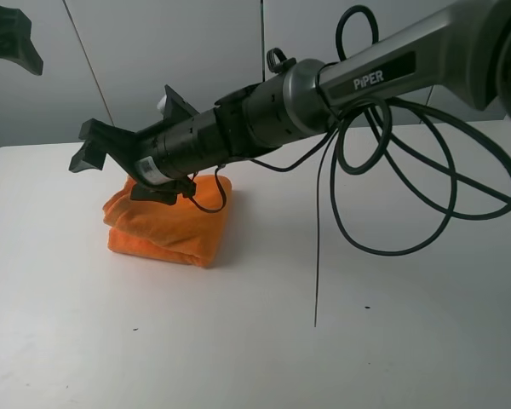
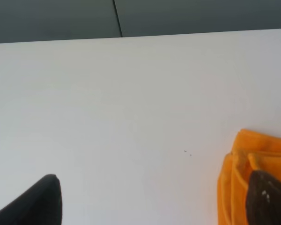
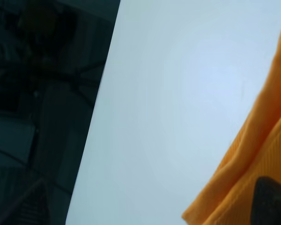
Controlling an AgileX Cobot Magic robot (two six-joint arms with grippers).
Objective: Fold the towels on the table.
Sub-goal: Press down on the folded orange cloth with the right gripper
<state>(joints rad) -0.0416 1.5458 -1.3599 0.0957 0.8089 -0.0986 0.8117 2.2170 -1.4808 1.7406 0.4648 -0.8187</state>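
The orange towel [image 1: 172, 226] lies on the white tabletop [image 1: 238, 341], a little left of the middle in the high view and toward the far side. It is already folded into a thick, compact bundle with several layers on top of each other; the edge nearest to the camera is rounded and puffy, and the top surface sags a little in the middle. The cloth is one bright orange color with a soft, fuzzy surface, and I cannot make out any label or band on it. In the left wrist view the towel [image 2: 257, 178] shows its stacked folds at the side, with clear creases between the layers. In the right wrist view the towel [image 3: 253, 173] fills one corner, and fine ribbed texture is visible on it. The right arm reaches across from the right side, and its right gripper [image 1: 94, 146] hangs above the towel's far left part, not touching the cloth; its two dark fingers are spread apart with nothing between them. The left gripper [image 1: 13, 38] is only partly visible at the upper left corner of the high view, raised and well apart from the towel, and its fingers are wide apart. Black cables [image 1: 392, 170] hang in loops from the right arm over the tabletop.
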